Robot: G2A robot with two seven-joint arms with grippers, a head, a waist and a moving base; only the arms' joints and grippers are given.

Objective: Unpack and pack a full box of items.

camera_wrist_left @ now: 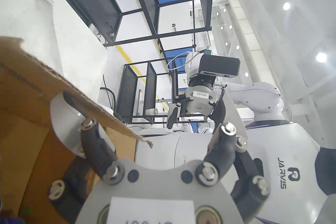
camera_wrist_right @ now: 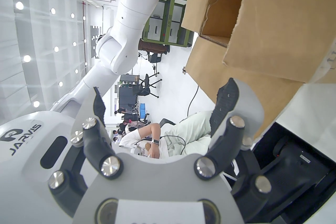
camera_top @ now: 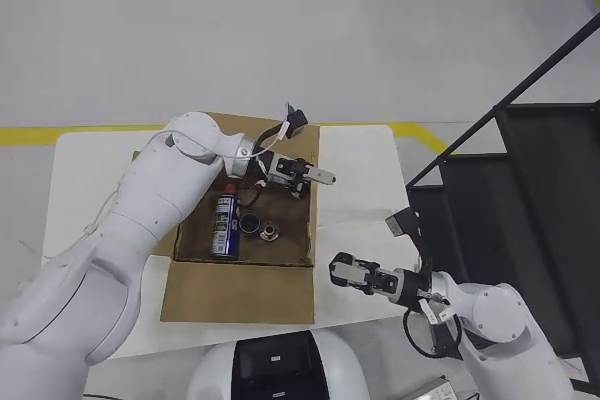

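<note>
White table [camera_top: 365,190] bears box [camera_top: 240,292]; left end effector [camera_top: 318,178] and right end effector [camera_top: 338,271] gape, seemingly empty.

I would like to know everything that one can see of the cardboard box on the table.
The cardboard box is brown, plain and corrugated, with some ragged flap edges. It stands open on the white table, three of its flaps spread outward and one standing up. Inside it, a spray can lies on its side, next to a small dark round part. The left gripper, open, hangs at the box's wall on the right arm's side. I cannot tell whether it touches the cardboard.
</note>
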